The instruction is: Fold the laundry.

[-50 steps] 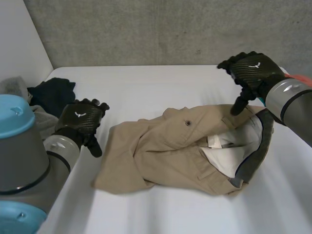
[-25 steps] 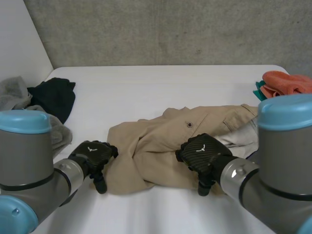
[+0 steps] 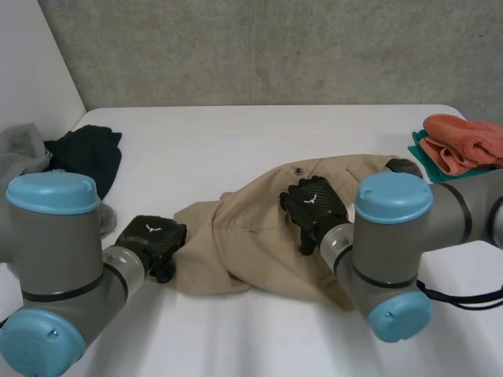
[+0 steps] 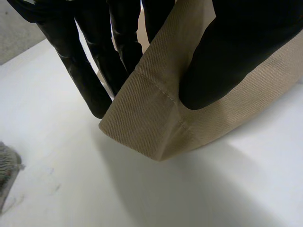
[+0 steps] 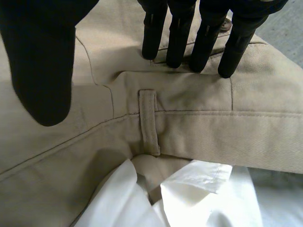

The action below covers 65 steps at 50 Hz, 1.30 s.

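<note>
"White table (image 3: 259,141), grey concrete wall (image 3: 259,47) behind. Location of the trousers?" asks the inspector.

"Khaki trousers (image 3: 251,236) lie crumpled mid-table," the operator reports. "A black garment (image 3: 82,153) and a grey garment (image 3: 20,149) sit at the left edge, an orange cloth (image 3: 464,137) on a teal cloth (image 3: 422,149) at the right."

"Hand states?"

"Left hand (image 3: 149,239): the left wrist view shows fingers (image 4: 90,75) and thumb (image 4: 236,52) clamped on a leg hem (image 4: 151,99). Right hand (image 3: 313,206): fingers (image 5: 180,33) straight, tips on the cloth, thumb (image 5: 42,71) held apart. The right wrist view adds a belt loop (image 5: 149,123) and white pocket lining (image 5: 189,203)."
</note>
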Each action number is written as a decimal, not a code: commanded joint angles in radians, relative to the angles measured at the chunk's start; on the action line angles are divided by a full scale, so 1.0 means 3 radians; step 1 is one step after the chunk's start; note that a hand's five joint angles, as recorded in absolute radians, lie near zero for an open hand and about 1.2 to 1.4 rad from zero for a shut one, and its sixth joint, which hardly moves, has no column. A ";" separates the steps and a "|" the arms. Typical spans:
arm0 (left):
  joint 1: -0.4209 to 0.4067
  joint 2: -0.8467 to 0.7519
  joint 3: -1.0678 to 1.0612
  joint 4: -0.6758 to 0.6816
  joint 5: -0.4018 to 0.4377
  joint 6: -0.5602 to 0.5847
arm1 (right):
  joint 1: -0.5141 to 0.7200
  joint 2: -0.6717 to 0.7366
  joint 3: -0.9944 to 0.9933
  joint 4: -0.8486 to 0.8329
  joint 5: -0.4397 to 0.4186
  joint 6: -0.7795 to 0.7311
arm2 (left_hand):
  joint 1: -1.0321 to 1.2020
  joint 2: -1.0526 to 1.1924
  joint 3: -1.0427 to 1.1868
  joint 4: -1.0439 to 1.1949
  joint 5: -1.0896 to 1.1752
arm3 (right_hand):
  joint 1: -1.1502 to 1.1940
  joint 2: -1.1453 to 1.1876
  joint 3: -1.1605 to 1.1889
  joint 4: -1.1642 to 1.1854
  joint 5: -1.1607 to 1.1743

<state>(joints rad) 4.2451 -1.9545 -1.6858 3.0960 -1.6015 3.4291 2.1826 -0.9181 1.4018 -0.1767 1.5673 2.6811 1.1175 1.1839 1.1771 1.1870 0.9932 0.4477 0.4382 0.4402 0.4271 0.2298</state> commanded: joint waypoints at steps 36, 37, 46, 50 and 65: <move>0.0049 0.1406 0.0690 -0.0006 -0.0163 -0.0048 | -0.0848 -0.1725 -0.1149 0.1555 -0.0909 0.0338 | 0.0929 0.0708 0.0730 0.0697 0.0762 | 0.3162 0.3194 0.3187 0.3231 0.3306; 0.0064 0.1467 0.0731 -0.0011 -0.0189 -0.0048 | -0.0878 -0.1791 -0.1210 0.1591 -0.0919 0.0349 | 0.0929 0.0708 0.0730 0.0697 0.0762 | 0.3162 0.3194 0.3187 0.3231 0.3306; 0.0075 0.2025 0.1186 -0.0057 -0.0348 -0.0135 | -0.1124 -0.2150 -0.1548 0.2086 -0.1153 0.0328 | 0.0929 0.0708 0.0730 0.0697 0.0762 | 0.3162 0.3194 0.3187 0.3231 0.3306; 0.0044 0.2071 0.1237 -0.0246 -0.0292 -0.0135 | -0.1160 -0.2257 -0.1559 0.2159 -0.1261 0.0343 | 0.0929 0.0708 0.0730 0.0697 0.0762 | 0.3162 0.3194 0.3187 0.3231 0.3306; 0.0111 0.1317 0.1344 -0.0130 -0.0138 -0.0089 | -0.0853 -0.1625 -0.1221 0.1761 -0.1119 0.0635 | 0.0929 0.0708 0.0730 0.0697 0.0762 | 0.3162 0.3194 0.3187 0.3231 0.3306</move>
<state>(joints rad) 4.2656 -1.3640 -1.3112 2.9970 -1.6734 3.3897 1.8561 -1.5917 0.9971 0.4350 1.1850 2.8505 1.1258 1.1966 1.1891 1.1983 1.0036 1.0750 1.1565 1.1879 1.1968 0.9559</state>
